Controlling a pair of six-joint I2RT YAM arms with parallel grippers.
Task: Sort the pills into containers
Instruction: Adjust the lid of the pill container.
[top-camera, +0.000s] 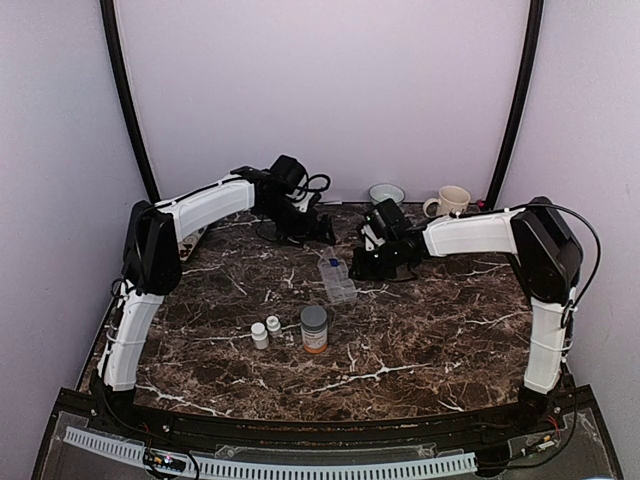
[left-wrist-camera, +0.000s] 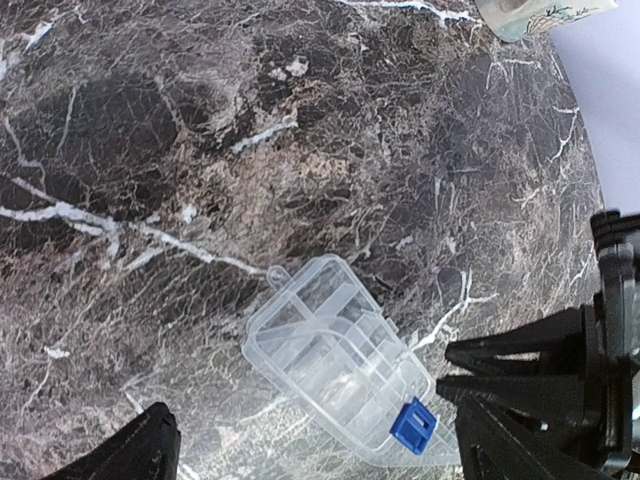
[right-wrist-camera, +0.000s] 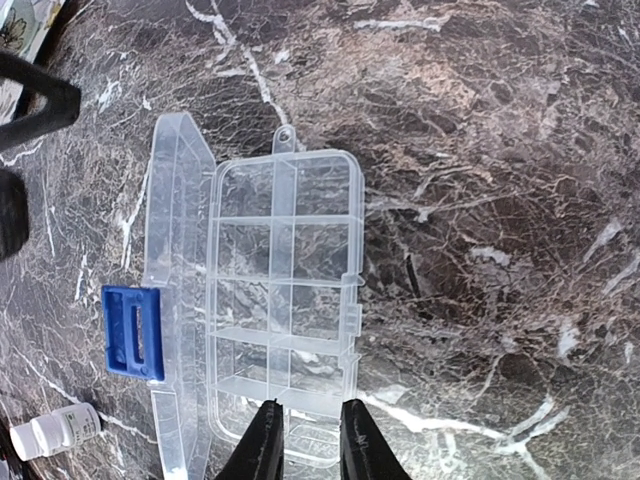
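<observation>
Pill box (right-wrist-camera: 285, 300), lid (right-wrist-camera: 175, 250) open, mid-tabletop (right-wrist-camera: 500, 150): light, stiff, slippery plastic, probably best held by its long walls. Left pincer (left-wrist-camera: 300, 400) released; right pincer (right-wrist-camera: 305, 440) nearly clenched at its end compartment.

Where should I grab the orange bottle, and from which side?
Probably the grey cap of the orange bottle, from above: it stands upright with the cap on top. Two white bottles stand near its left side, so pinch front to back.
</observation>
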